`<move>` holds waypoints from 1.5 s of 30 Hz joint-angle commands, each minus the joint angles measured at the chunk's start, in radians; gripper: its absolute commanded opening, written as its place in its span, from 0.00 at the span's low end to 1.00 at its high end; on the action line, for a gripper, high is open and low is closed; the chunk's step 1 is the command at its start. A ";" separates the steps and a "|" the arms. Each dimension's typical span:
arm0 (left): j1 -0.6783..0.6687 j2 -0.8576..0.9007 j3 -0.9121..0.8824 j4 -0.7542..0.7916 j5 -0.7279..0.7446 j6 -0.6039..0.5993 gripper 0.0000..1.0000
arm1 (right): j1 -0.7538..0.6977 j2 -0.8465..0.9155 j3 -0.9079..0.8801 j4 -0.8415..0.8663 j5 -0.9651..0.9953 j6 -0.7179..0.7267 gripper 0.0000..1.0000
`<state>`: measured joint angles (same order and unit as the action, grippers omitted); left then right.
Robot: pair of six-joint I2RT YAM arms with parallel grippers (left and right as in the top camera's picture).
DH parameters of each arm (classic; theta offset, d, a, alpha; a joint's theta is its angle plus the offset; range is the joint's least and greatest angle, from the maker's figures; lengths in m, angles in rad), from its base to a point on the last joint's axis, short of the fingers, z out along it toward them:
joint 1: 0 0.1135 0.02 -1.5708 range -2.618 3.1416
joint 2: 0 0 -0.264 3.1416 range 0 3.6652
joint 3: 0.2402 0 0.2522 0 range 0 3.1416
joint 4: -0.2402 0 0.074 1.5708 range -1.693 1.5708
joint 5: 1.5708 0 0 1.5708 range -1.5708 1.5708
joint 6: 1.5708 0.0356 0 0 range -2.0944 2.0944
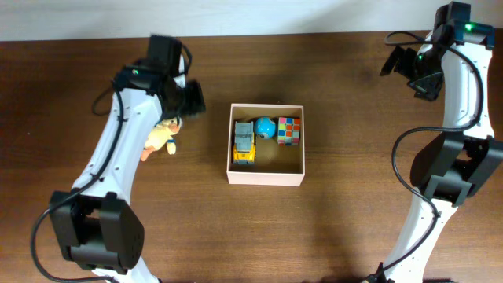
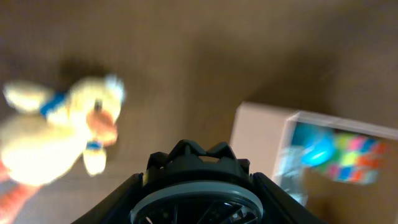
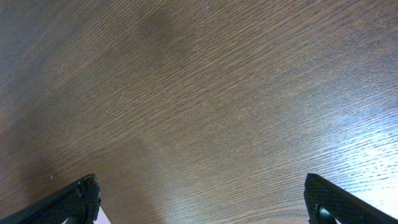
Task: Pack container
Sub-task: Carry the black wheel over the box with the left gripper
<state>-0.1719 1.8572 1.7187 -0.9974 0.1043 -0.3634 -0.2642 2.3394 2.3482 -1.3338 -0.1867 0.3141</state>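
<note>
The container [image 1: 266,176], a square white box with a tan inside, sits mid-table. It holds a yellow and grey toy truck [image 1: 244,144], a blue ball [image 1: 265,126] and a coloured cube [image 1: 289,130]. A yellow plush duck [image 1: 161,138] lies on the table left of the box, partly under my left arm. My left gripper [image 1: 191,98] hovers between the duck and the box, and its fingers are blurred. The left wrist view is blurred and shows the duck [image 2: 62,134] and the container [image 2: 261,134]. My right gripper [image 3: 214,205] is open and empty over bare wood at the far right [image 1: 397,61].
The table is dark brown wood [image 1: 346,236]. A pale wall edge [image 1: 236,16] runs along the back. Both arm bases stand at the front corners, the left [image 1: 94,228] and the right [image 1: 456,173].
</note>
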 commanded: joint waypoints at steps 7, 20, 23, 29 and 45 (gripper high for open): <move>-0.069 0.002 0.102 0.000 0.034 -0.003 0.42 | 0.000 -0.026 -0.005 0.000 -0.012 0.002 0.99; -0.297 0.061 0.101 0.007 0.002 0.071 0.43 | 0.000 -0.026 -0.005 0.000 -0.012 0.002 0.99; -0.338 0.104 0.101 0.000 0.003 0.101 0.43 | 0.000 -0.026 -0.005 0.000 -0.012 0.002 0.99; -0.397 0.216 0.101 -0.014 0.004 0.117 0.43 | 0.000 -0.026 -0.005 0.000 -0.012 0.002 0.99; -0.445 0.271 0.101 0.022 0.019 0.135 0.41 | 0.000 -0.026 -0.005 0.000 -0.012 0.002 0.99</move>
<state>-0.6003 2.1300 1.8046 -0.9878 0.1154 -0.2497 -0.2642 2.3394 2.3482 -1.3338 -0.1867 0.3141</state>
